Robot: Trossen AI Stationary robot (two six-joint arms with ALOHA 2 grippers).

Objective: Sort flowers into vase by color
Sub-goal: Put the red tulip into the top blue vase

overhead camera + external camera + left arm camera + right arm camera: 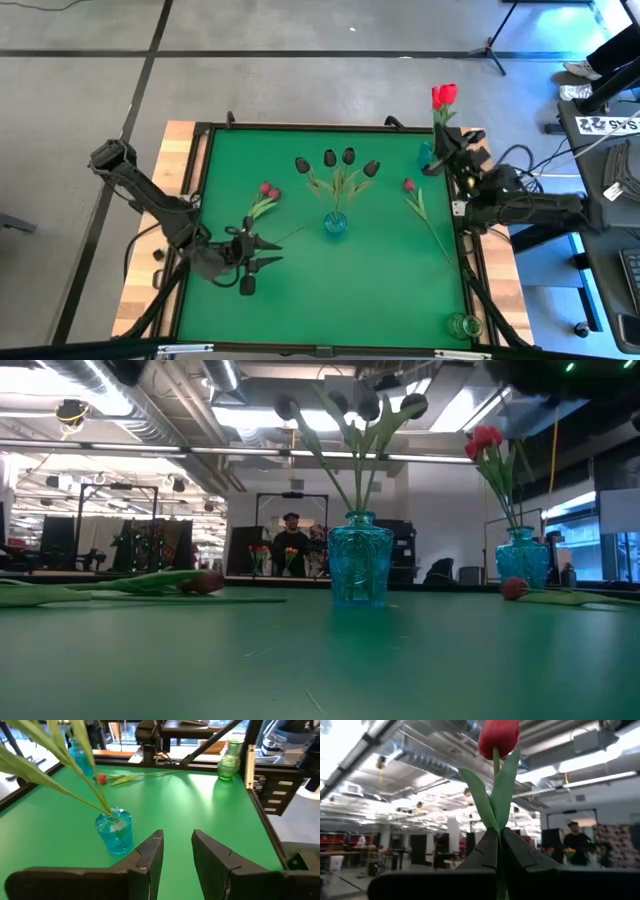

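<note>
A: So, where's the red tulip (pixel 498 734)?
B: Pinched by its stem in the right gripper (pixel 497 845), head above the fingers, beside the corner blue vase (pixel 426 155).
A: Left gripper (pixel 176 851)?
B: Spread, holding nothing. Center vase (pixel 115 831) of dark tulips (pixel 338 160) just ahead of it; pink tulips (pixel 268 191) lie nearby on the mat (pixel 380 270).

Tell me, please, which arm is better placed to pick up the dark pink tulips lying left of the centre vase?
Left: its open gripper hovers just beside those tulips, while the right gripper is shut on a red tulip.
</note>
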